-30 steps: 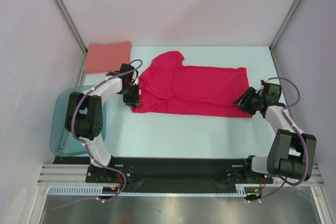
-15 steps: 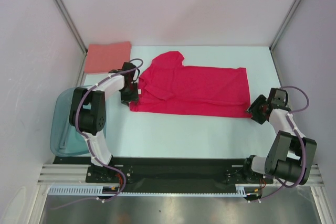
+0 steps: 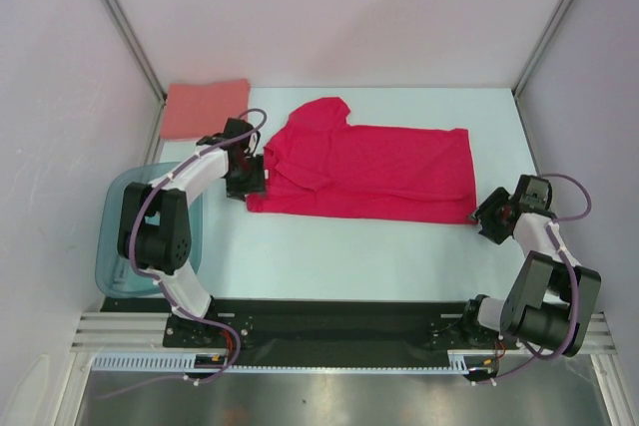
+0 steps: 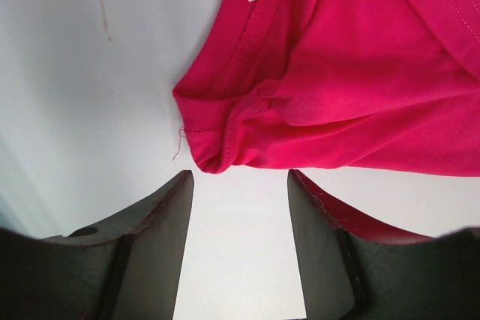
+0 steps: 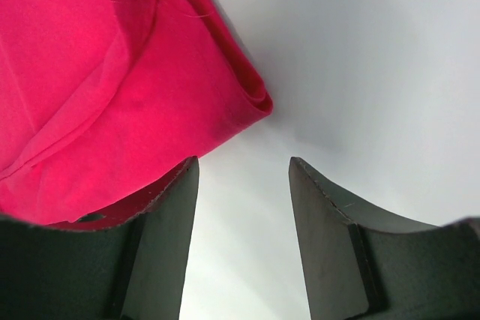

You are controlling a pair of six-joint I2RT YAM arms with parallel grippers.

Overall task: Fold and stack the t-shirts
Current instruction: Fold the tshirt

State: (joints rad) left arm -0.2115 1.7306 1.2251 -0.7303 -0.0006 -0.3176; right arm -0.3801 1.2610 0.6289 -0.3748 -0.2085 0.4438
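The crimson-red t-shirt (image 3: pixel 364 172) lies folded lengthwise across the middle of the table, one sleeve pointing to the back. The salmon-pink t-shirt (image 3: pixel 206 107) lies folded at the back left. My left gripper (image 3: pixel 256 179) is open and empty just off the red shirt's left corner (image 4: pixel 217 157), which shows between and beyond the fingertips. My right gripper (image 3: pixel 485 214) is open and empty just off the shirt's near right corner (image 5: pixel 251 103).
A translucent teal tub (image 3: pixel 120 246) stands at the left near edge, beside the left arm. Bare white table (image 3: pixel 379 256) lies in front of the red shirt. White walls and metal frame posts enclose the back and sides.
My right gripper has moved off the shirt's right corner and drawn back to the right. My left gripper has shifted slightly at the left corner. The shirt's near edge lies straighter.
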